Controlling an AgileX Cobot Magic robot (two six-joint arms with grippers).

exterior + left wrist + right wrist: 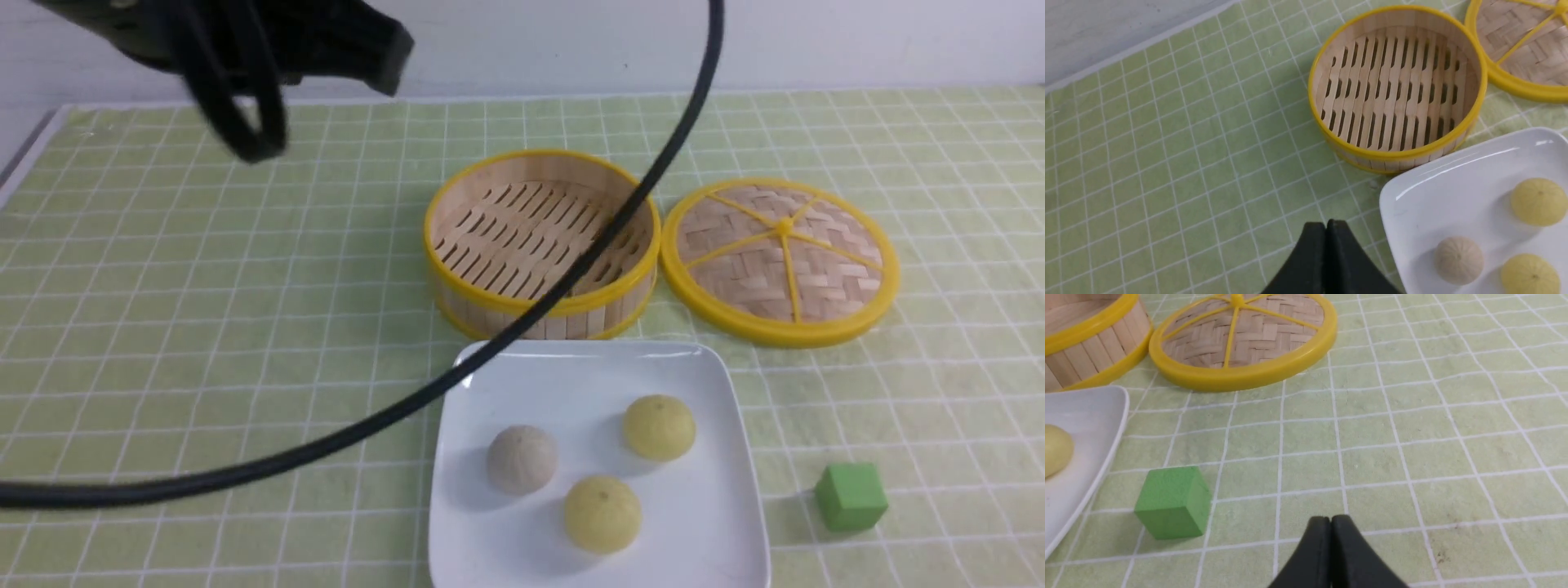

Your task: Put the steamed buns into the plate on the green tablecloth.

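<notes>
You find three small domed steamed buns [602, 513], probably soft and light, on the glossy white square plate [718, 523]; grip each gently across its sides; left gripper [1326, 225] and right gripper [1330, 521] are pressed together, empty.

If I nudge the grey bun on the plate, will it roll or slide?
The grey bun probably slides rather than rolls: it looks domed and sits steadily. The plate is glossy, so likely slippery. Its raised rim should stop it.

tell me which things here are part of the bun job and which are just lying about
Part of the job: three steamed buns, white square plate, bamboo steamer basket, woven lid, green tablecloth.

Lying about: green cube.
</notes>
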